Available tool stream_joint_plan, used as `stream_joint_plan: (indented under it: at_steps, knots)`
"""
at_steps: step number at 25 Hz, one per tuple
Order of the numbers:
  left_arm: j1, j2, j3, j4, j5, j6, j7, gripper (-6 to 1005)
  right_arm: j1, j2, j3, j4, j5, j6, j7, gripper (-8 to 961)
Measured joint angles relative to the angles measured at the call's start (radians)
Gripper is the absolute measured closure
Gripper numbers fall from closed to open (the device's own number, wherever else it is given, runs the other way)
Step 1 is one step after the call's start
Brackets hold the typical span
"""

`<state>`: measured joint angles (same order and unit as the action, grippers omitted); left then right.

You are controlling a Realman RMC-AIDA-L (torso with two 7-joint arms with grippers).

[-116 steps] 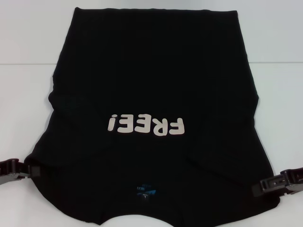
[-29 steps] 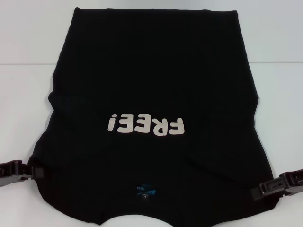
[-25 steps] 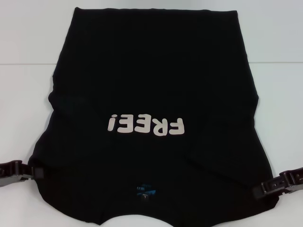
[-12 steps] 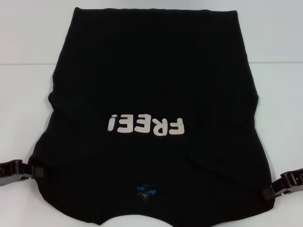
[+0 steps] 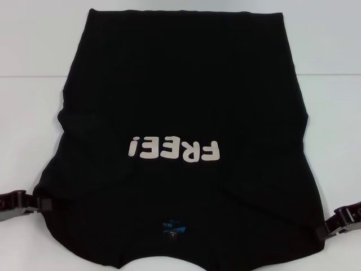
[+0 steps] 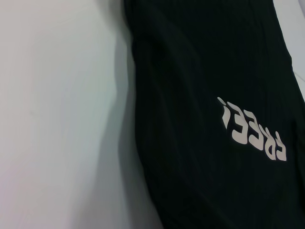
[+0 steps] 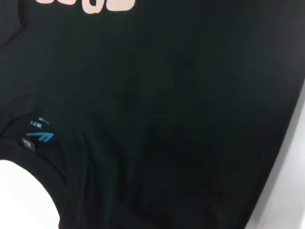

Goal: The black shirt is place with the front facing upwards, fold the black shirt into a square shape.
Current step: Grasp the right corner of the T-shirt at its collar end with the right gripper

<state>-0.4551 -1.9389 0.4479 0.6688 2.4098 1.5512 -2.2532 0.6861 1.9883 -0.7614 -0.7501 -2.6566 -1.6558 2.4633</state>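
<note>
I see the black shirt (image 5: 186,113) lying flat on the white surface (image 5: 34,101), collar nearest me and cut off. The left gripper (image 5: 40,204) and right gripper (image 5: 327,230) sit at its near corners; I cannot tell whether their fingers grasp cloth.

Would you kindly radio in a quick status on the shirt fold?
Left pincer at shirt's left edge. Right pincer at right edge. Black shirt flat, face up, unfolded. Nothing in the way.
</note>
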Motion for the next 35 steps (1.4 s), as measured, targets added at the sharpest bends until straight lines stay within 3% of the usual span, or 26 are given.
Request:
stream_joint_plan:
  at_steps: [19,35]
  knots:
    - [0.004,-0.002,0.000,-0.001,-0.013,0.006,0.001,985,0.010,-0.018,0.001,-0.002,-0.008,-0.015,-0.005,886]
    - [0.006,0.006,0.000,-0.024,-0.039,0.018,0.014,985,0.058,-0.067,0.008,-0.001,-0.001,-0.109,-0.010,866]
